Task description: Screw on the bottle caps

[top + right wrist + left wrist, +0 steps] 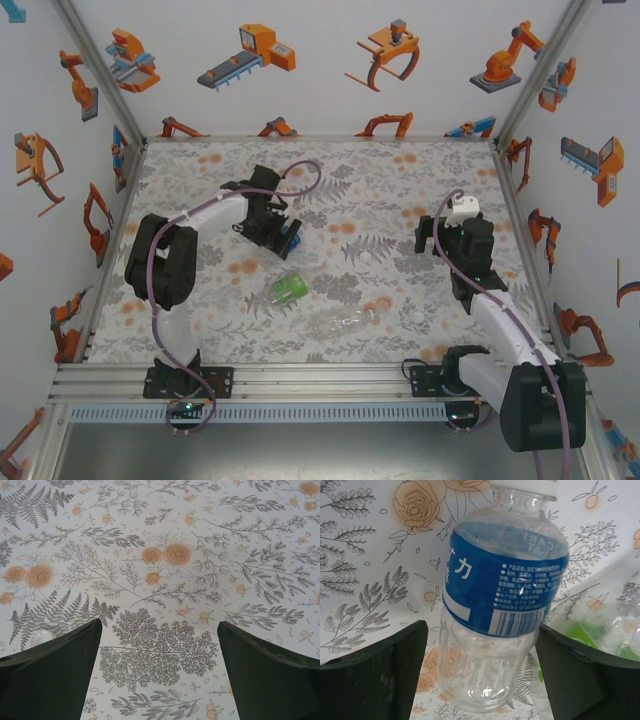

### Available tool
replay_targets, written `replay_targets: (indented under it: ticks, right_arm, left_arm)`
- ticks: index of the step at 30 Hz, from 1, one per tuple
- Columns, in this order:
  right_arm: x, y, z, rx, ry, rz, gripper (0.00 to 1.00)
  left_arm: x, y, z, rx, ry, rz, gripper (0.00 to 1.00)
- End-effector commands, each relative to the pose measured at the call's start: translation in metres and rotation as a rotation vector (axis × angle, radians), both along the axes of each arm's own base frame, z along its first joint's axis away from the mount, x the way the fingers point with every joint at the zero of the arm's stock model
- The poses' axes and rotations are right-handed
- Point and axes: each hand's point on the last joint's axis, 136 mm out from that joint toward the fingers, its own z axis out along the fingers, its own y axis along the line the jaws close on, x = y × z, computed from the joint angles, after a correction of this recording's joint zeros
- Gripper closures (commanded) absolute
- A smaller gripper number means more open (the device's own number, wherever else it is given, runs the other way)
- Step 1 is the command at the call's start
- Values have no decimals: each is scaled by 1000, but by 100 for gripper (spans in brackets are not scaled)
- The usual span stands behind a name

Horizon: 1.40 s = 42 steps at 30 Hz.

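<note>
The blue-labelled bottle [505, 590] lies on the floral mat between the fingers of my left gripper [482, 630]. The right finger [570, 665] touches its clear base; a narrow gap shows at the left finger [395, 670]. From above, that gripper [285, 235] sits at mid-table over the bottle [292, 238]. The green-tinted bottle [290, 290] and the longer colourless bottle [350, 322] lie nearer the front. Small white caps [370, 257] [415, 318] rest on the mat. My right gripper [160, 625] hangs open over bare mat, a cap [41, 637] beside its left finger.
The floral mat [200, 180] covers the table inside white walls with an aluminium frame [300, 382] at the near edge. In the left wrist view the green-tinted bottle [585, 632] lies just right of the gripper. My right gripper [432, 238] stands at the right side.
</note>
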Motion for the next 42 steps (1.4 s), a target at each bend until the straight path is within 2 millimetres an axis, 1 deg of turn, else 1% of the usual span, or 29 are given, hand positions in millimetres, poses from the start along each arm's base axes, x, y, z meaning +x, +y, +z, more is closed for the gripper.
replay_targets:
  ticks: [1,6,11,13,15,18,20,23,28,31,33,36,40,42]
  right_arm:
    - [-1,0,0,0,-7,-5,12]
    - [-1,0,0,-2,-10,-8,12]
    - [-1,0,0,-1,-9,-5,12]
    - [-1,0,-1,0,-8,-8,12]
    - [-1,0,0,2,-10,-6,12]
    - [-1,1,0,10,-2,-3,13]
    - [-1,2,1,19,3,-1,13]
    - [-1,2,2,40,17,-8,15]
    - [-3,9,1,138,68,-10,20]
    - [-6,18,3,188,104,-1,22]
    - [-8,27,4,214,130,15,23]
    - [-12,43,6,235,178,54,24]
    - [-19,69,10,279,234,125,25]
    - [-23,79,10,303,279,147,26]
  left_arm:
    - [2,-2,-3,18,0,-26,25]
    - [0,3,-14,47,14,-24,28]
    - [-3,4,-24,64,25,-32,36]
    - [-4,2,-27,70,29,-41,40]
    - [-4,0,-25,65,26,-54,48]
    - [-5,-3,-18,50,12,-67,56]
    - [-3,-5,-6,35,-14,-75,61]
    - [-1,-8,18,2,-65,-86,67]
    - [-5,-19,67,-89,-129,-138,77]
    - [-11,-26,99,-150,-167,-187,84]
    - [-18,-31,121,-193,-195,-234,88]
    - [-31,-36,148,-251,-222,-309,91]
    - [-51,-42,173,-319,-247,-428,99]
    - [-64,-44,183,-359,-272,-500,100]
